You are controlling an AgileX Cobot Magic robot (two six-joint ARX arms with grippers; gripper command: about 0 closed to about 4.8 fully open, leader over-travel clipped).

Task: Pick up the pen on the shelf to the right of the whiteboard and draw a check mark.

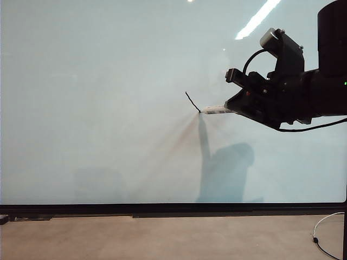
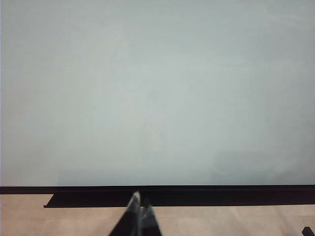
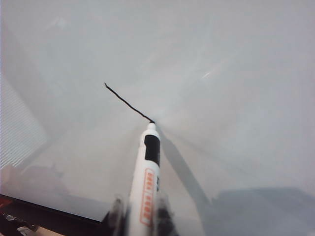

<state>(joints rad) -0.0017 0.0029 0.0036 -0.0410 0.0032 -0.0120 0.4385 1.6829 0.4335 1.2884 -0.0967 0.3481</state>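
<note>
Black right gripper (image 3: 140, 211) jaws clamp pen (image 3: 147, 177), tip on whiteboard (image 1: 97, 108) | left gripper (image 2: 138, 206) jaws closed

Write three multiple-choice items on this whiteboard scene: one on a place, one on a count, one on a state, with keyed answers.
1. Where is the pen tip?
A. On the whiteboard, at the stroke's lower end
B. On the shelf
C. Clear of the board

2. How many strokes of the check mark are drawn?
A. None
B. One
C. Two

3. What is the right gripper doing?
A. Open, empty
B. Shut on the pen
C. Out of view

Answers: 1 A, the tip meets the line's end; 2 B, only one short slanted line shows; 3 B, its fingers clamp the barrel. The left gripper hangs shut, low before the board.
</note>
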